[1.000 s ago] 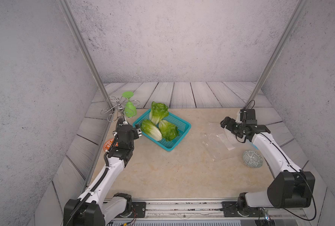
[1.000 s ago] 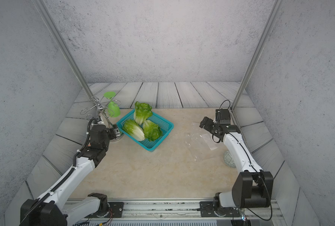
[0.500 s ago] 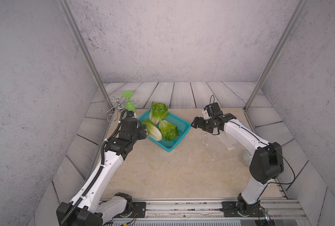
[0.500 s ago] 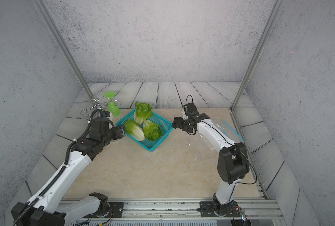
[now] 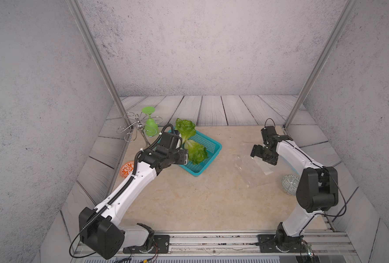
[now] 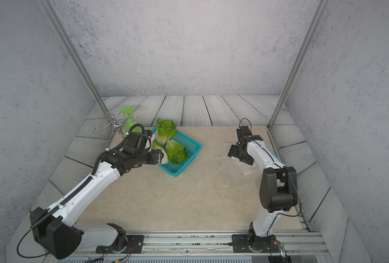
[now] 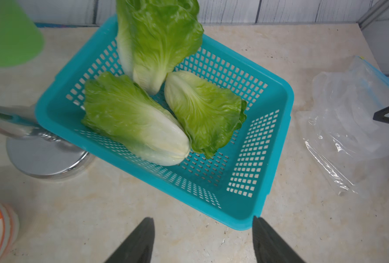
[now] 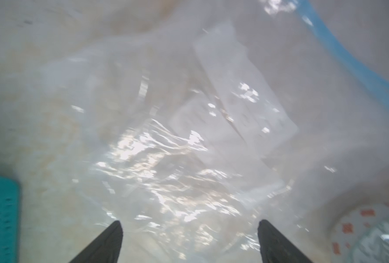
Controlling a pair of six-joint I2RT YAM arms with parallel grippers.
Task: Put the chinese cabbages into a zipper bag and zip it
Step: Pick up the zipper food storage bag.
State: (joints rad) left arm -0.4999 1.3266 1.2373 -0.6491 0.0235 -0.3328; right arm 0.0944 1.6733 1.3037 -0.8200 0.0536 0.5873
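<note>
Left wrist view shows three cabbages (image 7: 139, 118) lying in the teal basket (image 7: 268, 182), left of centre in both top views. The left gripper (image 7: 202, 219) hangs at its edge, jaws apart and empty. The right gripper (image 8: 189, 222), jaws wide apart, hovers over the clear bag (image 5: 248, 170) at centre right.

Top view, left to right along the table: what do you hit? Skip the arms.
orange patterned dish → green goblet → teal basket holding the chinese cabbages → zipper bag → patterned bowl. The wire rack is left out because it overlaps the dish and goblet.
</note>
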